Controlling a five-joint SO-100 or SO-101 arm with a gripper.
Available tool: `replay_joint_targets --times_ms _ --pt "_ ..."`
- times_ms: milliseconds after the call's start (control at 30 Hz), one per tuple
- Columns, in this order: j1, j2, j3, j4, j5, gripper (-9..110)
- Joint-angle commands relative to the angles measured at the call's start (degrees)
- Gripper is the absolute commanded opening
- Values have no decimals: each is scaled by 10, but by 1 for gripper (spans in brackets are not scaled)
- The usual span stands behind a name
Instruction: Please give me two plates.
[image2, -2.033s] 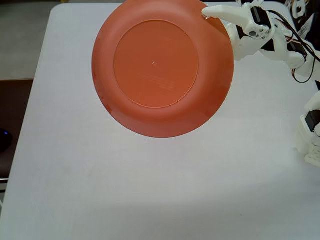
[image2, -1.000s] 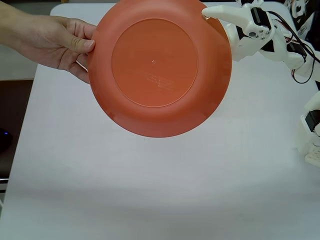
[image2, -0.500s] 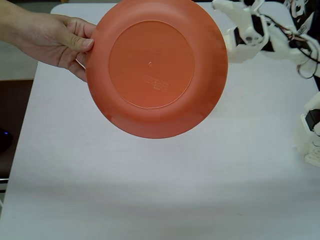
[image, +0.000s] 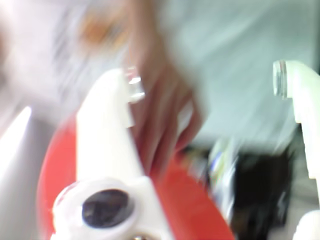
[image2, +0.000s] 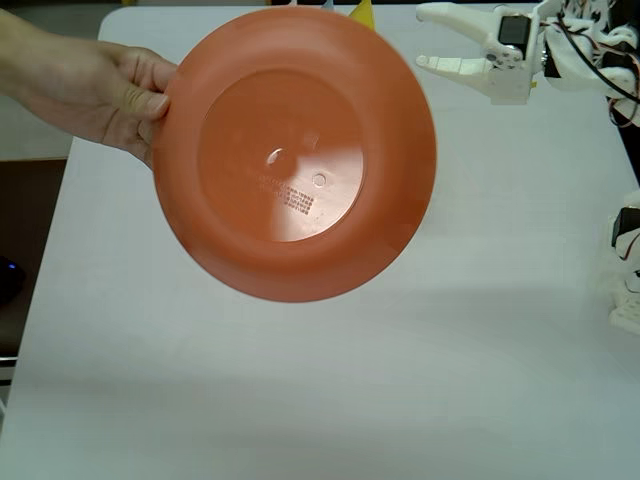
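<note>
pincer (image2: 418, 37) released, orange plate (image2: 295, 155) in hand (image2: 105, 88)

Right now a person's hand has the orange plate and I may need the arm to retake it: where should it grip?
Probably the orange plate at its free right rim, approached from the right by the open tool: the hand holds the left edge.

In the fixed view the upper left is blocked by the orange plate (image2: 295, 152) held by a hand (image2: 95, 90), while the table (image2: 330, 400) below lies bare.
</note>
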Motion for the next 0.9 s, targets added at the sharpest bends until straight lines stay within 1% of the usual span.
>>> replay_joint_targets --times_ms 0,33,67,300,333,500,633,867 --pt "54 33 13 2 -12 10" --pt "63 29 15 -4 -20 3" --pt "72 21 15 -7 -25 0" --pt "118 -32 0 -21 -51 0" --pt "120 -38 -2 -23 -63 2" --pt "134 -102 -27 -23 -125 22" --pt "143 -161 -59 -24 -169 33" --pt "148 -250 -139 -37 -229 36"
